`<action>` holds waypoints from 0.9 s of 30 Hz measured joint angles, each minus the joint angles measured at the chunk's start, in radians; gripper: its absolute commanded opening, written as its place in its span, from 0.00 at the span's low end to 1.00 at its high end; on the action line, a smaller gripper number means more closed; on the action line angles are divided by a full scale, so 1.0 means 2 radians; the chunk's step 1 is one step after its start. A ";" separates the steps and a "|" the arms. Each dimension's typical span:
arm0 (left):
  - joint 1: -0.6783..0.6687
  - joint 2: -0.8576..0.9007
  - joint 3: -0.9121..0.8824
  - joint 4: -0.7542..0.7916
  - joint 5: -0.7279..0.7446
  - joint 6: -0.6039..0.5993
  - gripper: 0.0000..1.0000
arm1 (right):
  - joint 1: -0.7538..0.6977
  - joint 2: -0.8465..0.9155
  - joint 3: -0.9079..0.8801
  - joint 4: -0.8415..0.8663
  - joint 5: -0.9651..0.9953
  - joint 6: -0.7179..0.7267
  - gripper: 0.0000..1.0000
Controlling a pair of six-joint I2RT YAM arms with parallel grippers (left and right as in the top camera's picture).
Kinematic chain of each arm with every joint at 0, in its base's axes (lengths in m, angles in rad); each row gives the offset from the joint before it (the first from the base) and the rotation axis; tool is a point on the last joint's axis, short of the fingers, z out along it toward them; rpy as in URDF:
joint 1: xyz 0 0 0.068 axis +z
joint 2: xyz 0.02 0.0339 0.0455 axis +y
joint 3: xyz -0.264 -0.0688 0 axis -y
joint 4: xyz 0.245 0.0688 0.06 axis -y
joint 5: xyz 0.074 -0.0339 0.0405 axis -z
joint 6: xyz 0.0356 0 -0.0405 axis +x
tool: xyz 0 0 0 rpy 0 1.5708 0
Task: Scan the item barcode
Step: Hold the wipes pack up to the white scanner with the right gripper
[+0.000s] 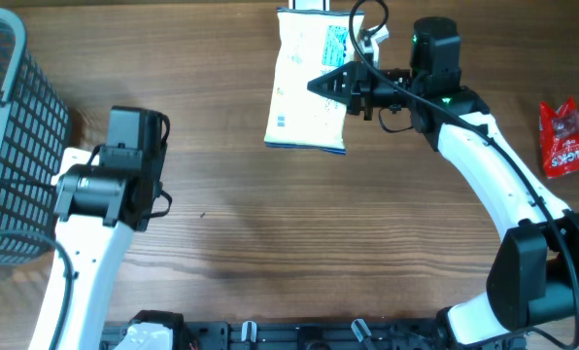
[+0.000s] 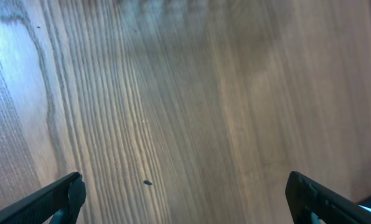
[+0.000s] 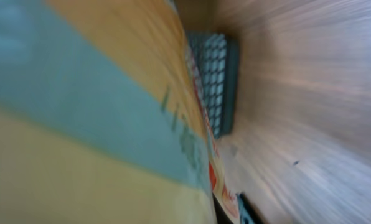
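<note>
Sitting at the worktop's left edge is a grey mesh basket, its contents not showing clearly. Just right of the basket, the left end effector is gaping fully, holding nothing. Well right of the basket, the right end effector is clamping the white-and-blue pouch by its right edge. Farthest from the basket, a red snack packet is lying flat.

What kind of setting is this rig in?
Probably a mock retail checkout on a test bench: wood-grain table, wire basket at the left edge, white-and-blue bag held in the right gripper, red snack packet at far right.
</note>
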 measured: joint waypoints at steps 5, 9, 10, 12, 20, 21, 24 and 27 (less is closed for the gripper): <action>0.000 0.031 0.000 0.000 0.000 0.000 1.00 | 0.000 0.000 0.000 0.020 -0.051 0.003 0.04; 0.000 0.032 0.000 0.000 0.000 0.000 1.00 | 0.000 0.000 0.000 0.021 -0.060 0.027 0.04; 0.000 0.032 0.000 0.000 0.000 0.000 1.00 | 0.000 0.000 0.000 0.021 -0.063 0.035 0.04; 0.000 0.032 0.000 0.000 0.000 0.000 1.00 | 0.000 0.000 0.000 0.022 -0.065 0.048 0.04; 0.000 0.032 0.000 0.000 0.000 0.000 1.00 | 0.000 0.000 0.000 0.034 -0.041 0.065 0.04; 0.000 0.032 0.000 0.000 0.000 0.000 1.00 | 0.000 0.000 0.000 0.034 -0.035 0.068 0.04; 0.000 0.032 0.000 0.000 0.000 0.000 1.00 | 0.000 0.000 0.000 0.036 -0.008 0.070 0.04; 0.000 0.032 0.000 0.000 0.000 0.000 1.00 | 0.000 0.000 0.000 0.062 0.029 0.040 0.05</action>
